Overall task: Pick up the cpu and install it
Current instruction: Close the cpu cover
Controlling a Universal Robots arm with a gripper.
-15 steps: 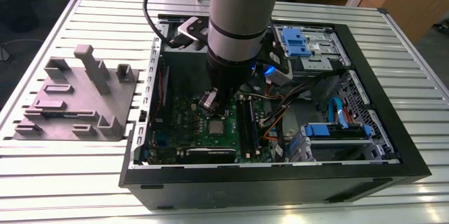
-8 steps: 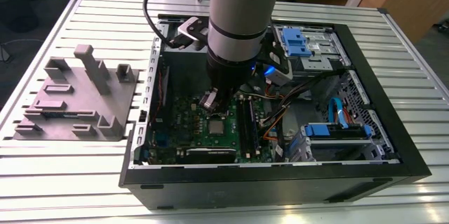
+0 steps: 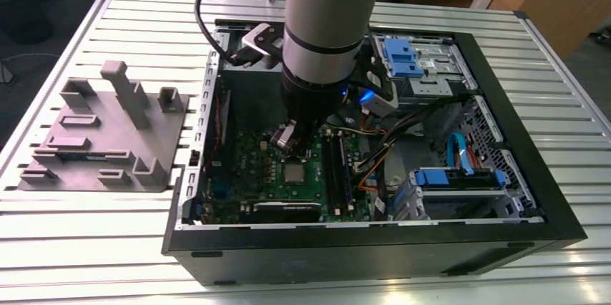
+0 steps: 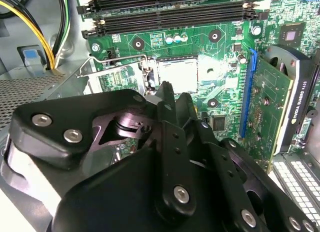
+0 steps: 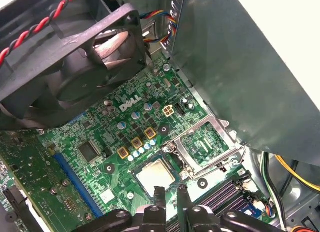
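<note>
One cpu (image 5: 155, 175) lies flat in its socket on the larger green board (image 5: 80, 127), beside one shiny socket frame (image 5: 205, 142) that is hinged open. Two fingers (image 5: 159, 194) of the gripper (image 5: 170, 192) hang just above the cpu, slightly apart and grasping nothing. One black fan (image 5: 75, 57) sits near. White lettering marks the board.

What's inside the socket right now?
The cpu lies in the socket, with the frame flipped open beside it. Whatever is under the cpu is covered.
</note>
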